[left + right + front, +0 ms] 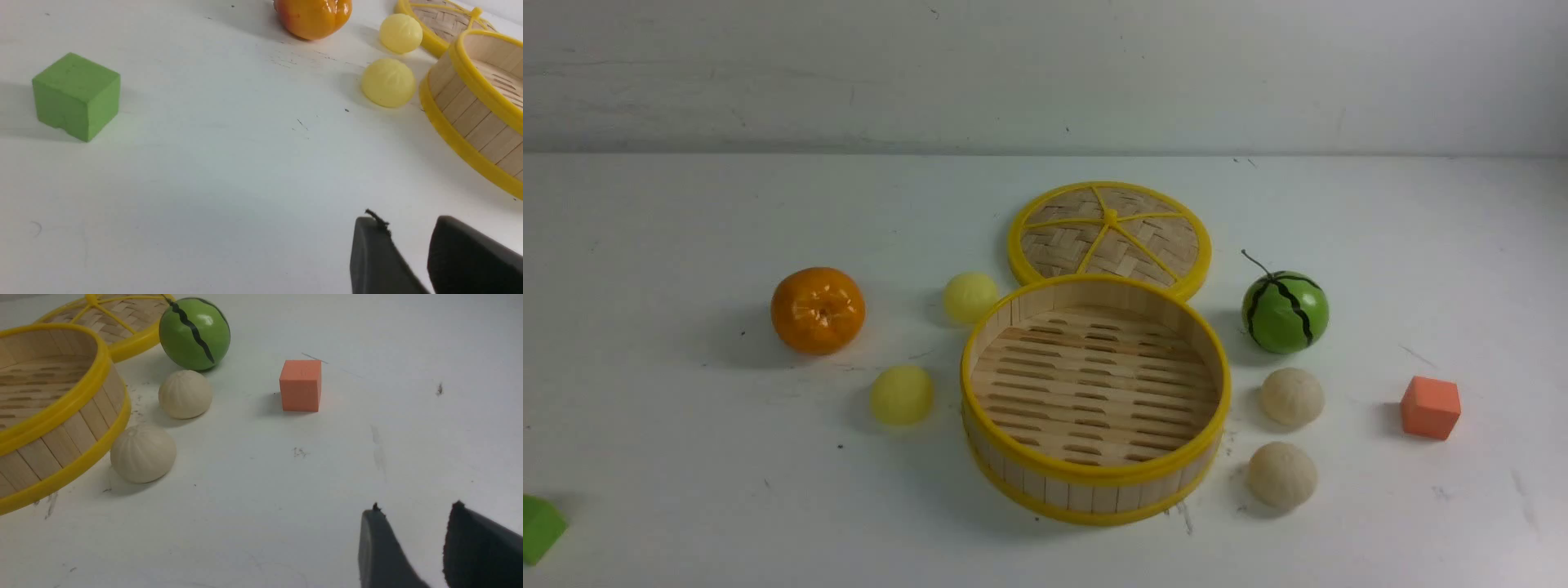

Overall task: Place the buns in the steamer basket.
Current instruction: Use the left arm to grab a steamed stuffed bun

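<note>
Buns (pixel 902 394) all outside the steamer basket (pixel 1094 490)

Four in all, resting on the white table (pixel 686 457), none past the yellow rim. Left of the basket, two pale yellow: the far yellow bun (pixel 970 296) close by the far-left curve of the rim, the near yellow bun (pixel 902 394) just beside the left wall, apart from it. Right of the basket, two off-white: the far white bun (pixel 1292 396) between the watermelon ball (pixel 1285 312) and the near white bun (pixel 1281 474), the latter close against the near-right wall; touching or not, impossible to say. Basket upright, slatted floor showing all over. Woven lid (pixel 1109 237) flat on the table right behind it, near edge hidden by the far rim. Glossy orange (pixel 818 310) left of the far yellow bun, well apart. Orange cube (pixel 1430 407) far out on the right, beyond the white pair. Green block (pixel 539 527) at the near left edge, partly cut off in the front view.

Left gripper (pixel 406 224) seen only from its own wrist: two dark fingers parted, nothing between them, well short of the yellow pair. Right gripper (pixel 416 510) likewise: fingers spread, gap bare, white pair and orange cube ahead and well apart. Neither claw touching any bun.
</note>
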